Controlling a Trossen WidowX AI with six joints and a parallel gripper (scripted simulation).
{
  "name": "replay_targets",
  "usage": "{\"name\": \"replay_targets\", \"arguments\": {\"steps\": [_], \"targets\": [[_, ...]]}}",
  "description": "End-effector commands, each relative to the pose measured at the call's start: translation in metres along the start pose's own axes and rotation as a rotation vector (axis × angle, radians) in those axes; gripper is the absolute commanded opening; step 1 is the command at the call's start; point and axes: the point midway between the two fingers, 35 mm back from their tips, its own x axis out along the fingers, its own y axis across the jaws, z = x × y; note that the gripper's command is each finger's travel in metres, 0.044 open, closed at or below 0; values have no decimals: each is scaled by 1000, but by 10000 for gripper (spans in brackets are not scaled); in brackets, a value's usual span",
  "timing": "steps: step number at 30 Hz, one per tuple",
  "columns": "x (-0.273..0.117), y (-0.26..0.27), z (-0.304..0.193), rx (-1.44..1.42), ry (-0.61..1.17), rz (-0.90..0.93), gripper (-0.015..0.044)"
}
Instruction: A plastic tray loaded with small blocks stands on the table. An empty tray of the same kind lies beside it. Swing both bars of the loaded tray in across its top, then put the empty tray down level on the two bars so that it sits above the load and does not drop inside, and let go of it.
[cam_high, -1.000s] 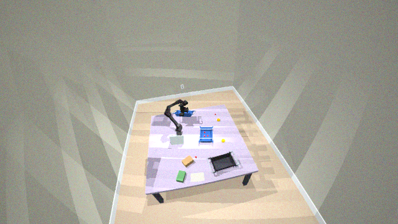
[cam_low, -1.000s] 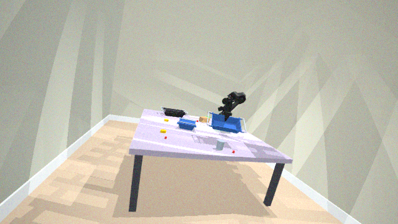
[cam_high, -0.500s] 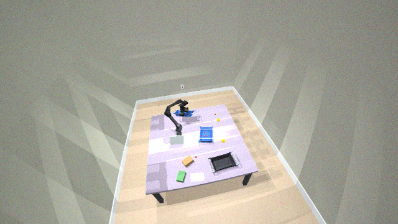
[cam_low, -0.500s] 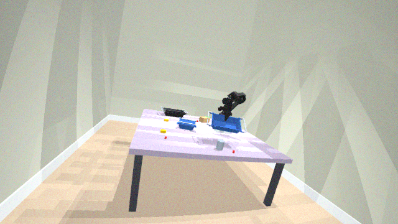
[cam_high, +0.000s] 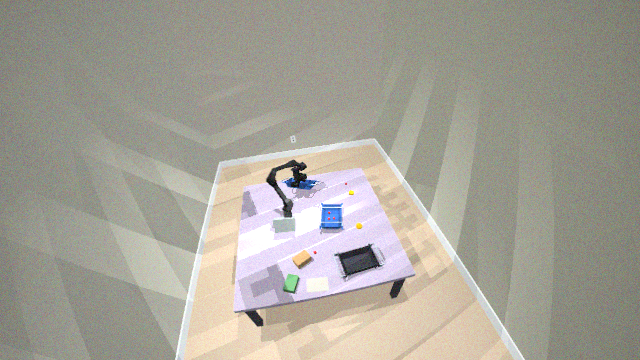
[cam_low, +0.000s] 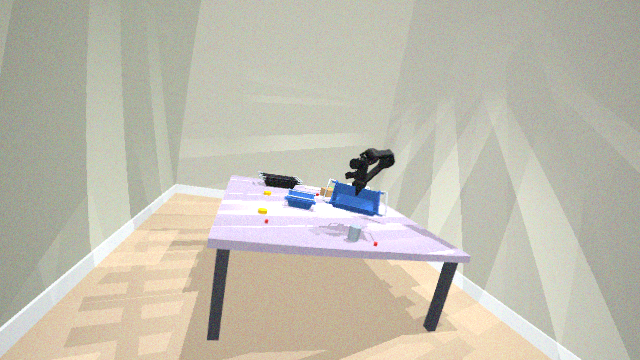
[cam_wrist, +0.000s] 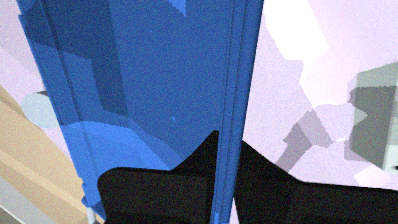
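From here I see the black gripper (cam_high: 297, 184) (cam_low: 358, 192) (cam_wrist: 221, 136) pinching one side wall of the empty blue tray (cam_high: 306, 185) (cam_low: 356, 199) (cam_wrist: 165, 65), which hangs tilted above the tabletop, near the table's upper left edge in the top view. The loaded blue tray (cam_high: 322, 216) (cam_low: 301, 203) stands around the middle of that view, both its white bars lying in across the top, with small red blocks (cam_high: 330, 218) inside. The black tray (cam_high: 358, 261) (cam_low: 280, 181) sits toward the table's lower right, an orange block (cam_high: 302, 259) (cam_low: 327, 192) and a green block (cam_high: 291, 283) toward the lower left.
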Motion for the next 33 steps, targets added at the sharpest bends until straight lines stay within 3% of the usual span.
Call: {"name": "replay_targets", "arguments": {"steps": [1,33], "targets": [[-2,7,12,46,-16,12,0],[14,-12,140,547,-46,-63,0]]}}
